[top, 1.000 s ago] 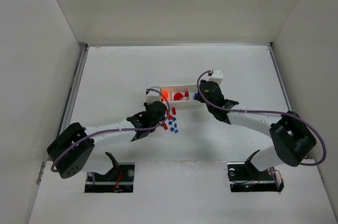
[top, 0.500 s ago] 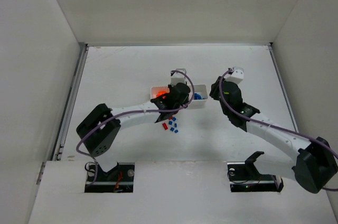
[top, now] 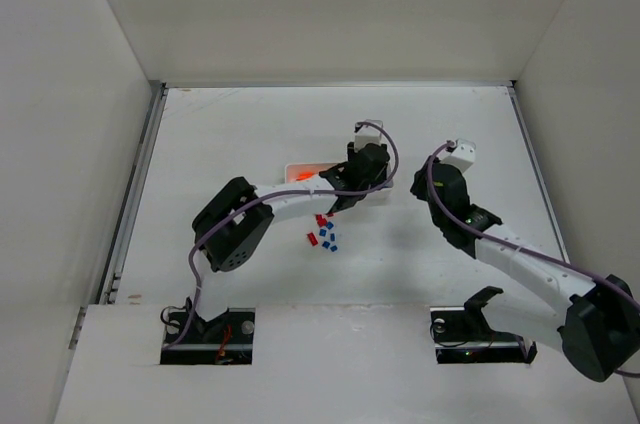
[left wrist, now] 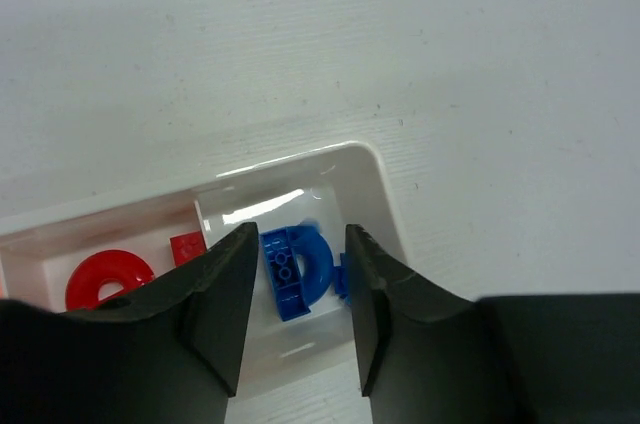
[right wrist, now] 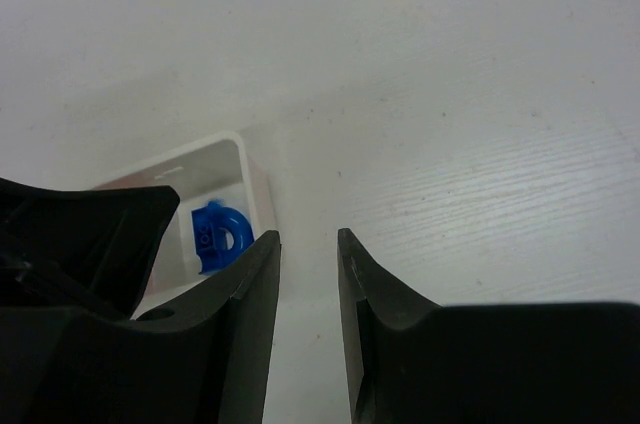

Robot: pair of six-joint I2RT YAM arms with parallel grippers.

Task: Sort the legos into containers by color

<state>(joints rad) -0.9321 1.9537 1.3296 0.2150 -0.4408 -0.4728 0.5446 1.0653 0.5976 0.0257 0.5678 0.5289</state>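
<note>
- The left gripper (left wrist: 298,252) has swung from the loose pile to the right-end compartment of the tray (left wrist: 375,194). Its jaws, together a second ago, now stand apart and empty.
- A blue lego (left wrist: 295,282) lies below them, judged just dropped. A red ring (left wrist: 108,279) sits next door.
- The right gripper (right wrist: 308,244) has drawn back right of the tray, jaws apart and empty.
- Loose legos (top: 323,232) remain on the table (top: 250,124), so sorting is unfinished.

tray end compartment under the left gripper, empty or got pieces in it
Not empty: the left wrist view shows blue legos inside the end compartment of the tray, below the left gripper.
</note>
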